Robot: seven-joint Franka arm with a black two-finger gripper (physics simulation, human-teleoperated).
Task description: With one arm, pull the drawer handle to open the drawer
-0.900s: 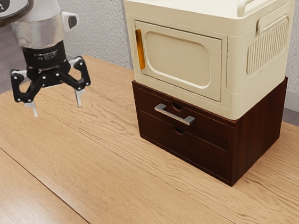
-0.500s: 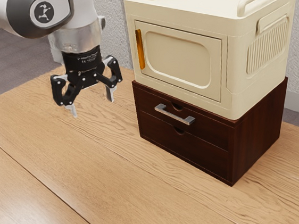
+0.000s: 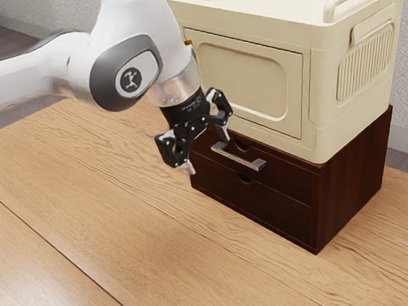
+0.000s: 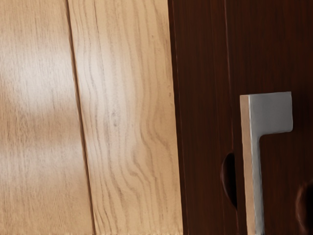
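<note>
Exterior view: the gripper stands open, fingers spread, with nothing between them. The handle is just beyond its tips, on the upper drawer, which sits shut. By my reading only the approach is largely done; straddling, gripping and pulling remain. The handle juts out from the drawer front toward the gripper's side, its long axis running level across that front, parallel to the desk.

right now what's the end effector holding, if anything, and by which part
Nothing is held: the end effector is open, its fingertips apart near the silver drawer handle.
</note>
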